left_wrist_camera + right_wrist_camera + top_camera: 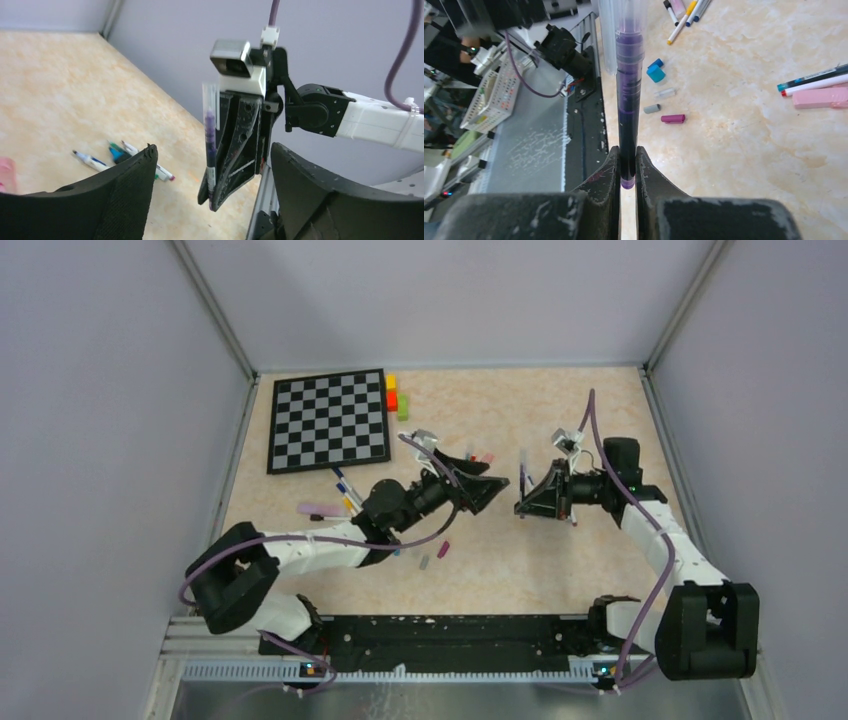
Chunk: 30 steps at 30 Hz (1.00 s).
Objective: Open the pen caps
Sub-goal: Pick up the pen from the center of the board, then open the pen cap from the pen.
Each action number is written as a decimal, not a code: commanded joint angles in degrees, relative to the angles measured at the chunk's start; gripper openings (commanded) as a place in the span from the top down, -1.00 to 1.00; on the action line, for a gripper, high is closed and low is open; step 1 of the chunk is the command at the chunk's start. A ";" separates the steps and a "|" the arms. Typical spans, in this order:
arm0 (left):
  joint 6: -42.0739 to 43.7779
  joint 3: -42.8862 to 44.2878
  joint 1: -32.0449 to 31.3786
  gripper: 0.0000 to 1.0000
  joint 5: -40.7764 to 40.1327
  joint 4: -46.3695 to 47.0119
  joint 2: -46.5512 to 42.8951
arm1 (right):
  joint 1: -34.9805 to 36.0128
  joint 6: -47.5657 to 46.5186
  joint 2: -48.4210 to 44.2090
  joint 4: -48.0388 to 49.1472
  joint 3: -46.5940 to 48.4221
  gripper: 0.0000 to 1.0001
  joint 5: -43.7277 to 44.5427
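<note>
Right fingers (626, 159) are pinched tight on the bottom end of a purple pen (628, 105). Its long axis runs straight out from that grip, about upright in the left wrist view, with the clear cap (623, 30) on the far, top end. Left fingers (495, 490) are spread wide and hold nothing. They face the pen from the left, close but not touching, and the pen sits roughly centred in their gap. So the left arm is the one for the cap. I judge it has to go in higher than the right grip, close on the cap, then pull along the pen's axis away from the right fingers. The pen is a thin barrel with dark purple ink showing through, and the cap is see-through and still on. It's slim and slick, so I expect it could slip. On the desk (734, 150) lie loose caps, blue (655, 71), grey (652, 108) and magenta (672, 118), plus other pens (684, 17) and a pink highlighter (819, 97), all well apart from both fingers.
</note>
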 commanded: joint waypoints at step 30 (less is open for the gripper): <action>-12.93 1.37 8.17 -0.12 40.36 21.76 9.80 | 11.11 -49.13 7.21 -40.27 8.15 1.00 1.43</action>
